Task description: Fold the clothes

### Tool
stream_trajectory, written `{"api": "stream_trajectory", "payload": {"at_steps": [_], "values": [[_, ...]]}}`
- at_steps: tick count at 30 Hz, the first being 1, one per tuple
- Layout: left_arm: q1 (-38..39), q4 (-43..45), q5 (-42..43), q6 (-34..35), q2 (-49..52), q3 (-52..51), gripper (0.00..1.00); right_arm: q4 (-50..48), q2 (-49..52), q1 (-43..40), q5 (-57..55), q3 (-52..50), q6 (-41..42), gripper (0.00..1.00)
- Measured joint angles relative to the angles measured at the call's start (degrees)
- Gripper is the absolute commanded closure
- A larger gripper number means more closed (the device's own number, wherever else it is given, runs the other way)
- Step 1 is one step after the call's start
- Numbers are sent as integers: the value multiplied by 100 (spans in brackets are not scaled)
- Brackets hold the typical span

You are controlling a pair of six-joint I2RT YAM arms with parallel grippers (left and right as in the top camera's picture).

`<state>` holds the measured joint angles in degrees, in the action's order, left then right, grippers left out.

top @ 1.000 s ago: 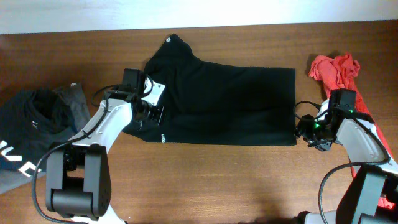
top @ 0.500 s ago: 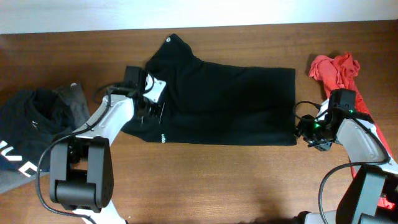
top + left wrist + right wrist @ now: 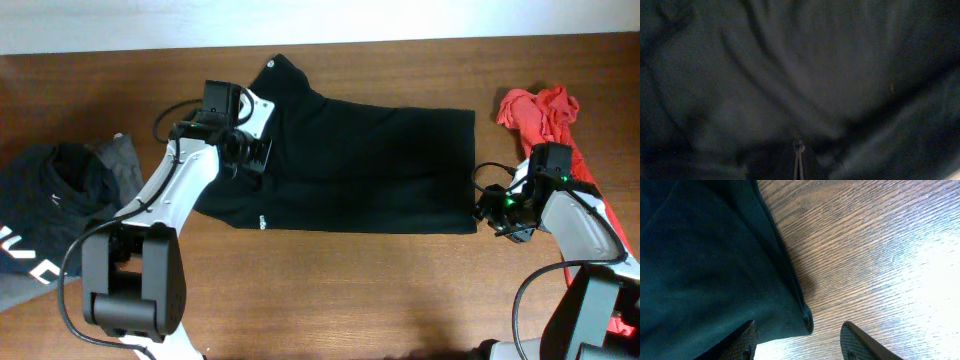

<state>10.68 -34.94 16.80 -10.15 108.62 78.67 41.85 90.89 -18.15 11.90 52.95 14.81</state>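
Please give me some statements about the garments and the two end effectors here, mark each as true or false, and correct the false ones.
1. The black garment lies spread on the table. True.
2. The red garment lies at the left side of the table. False: it lies at the right edge.
3. The right end effector is shut on the black garment. False: it is open, with the garment's corner between its fingers.
4. The left end effector is shut on black fabric. True.
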Motion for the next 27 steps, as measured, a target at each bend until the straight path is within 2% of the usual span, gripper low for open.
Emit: {"api": "stream_trajectory", "payload": {"at_steps": [2, 5, 9, 13, 22, 24, 25, 26, 27], "values": [[33, -409, 9, 15, 4, -2, 53, 7, 0, 0, 20, 2, 2, 42], [63, -1027, -2, 20, 13, -2, 50, 13, 2, 2, 50, 4, 2, 42], [90, -1314, -214, 28, 26, -2, 50, 11, 0, 0, 83, 4, 2, 42], [90, -1331, -437, 33, 26, -2, 61, 2, 0, 0, 103, 4, -2, 42], [142, -1353, -566, 26, 313, -2, 62, -2, 0, 2, 105, 4, 2, 42], [177, -1327, -575, 28, 413, -2, 71, -2, 0, 0, 103, 4, 4, 42], [188, -1309, -577, 42, 442, -2, 81, -2, 0, 0, 105, 4, 0, 42], [203, -1292, -588, 50, 455, -2, 96, -2, 2, 0, 103, 4, -2, 42], [208, -1279, -590, 52, 455, -2, 100, -2, 0, 0, 103, 4, 0, 42]]}}
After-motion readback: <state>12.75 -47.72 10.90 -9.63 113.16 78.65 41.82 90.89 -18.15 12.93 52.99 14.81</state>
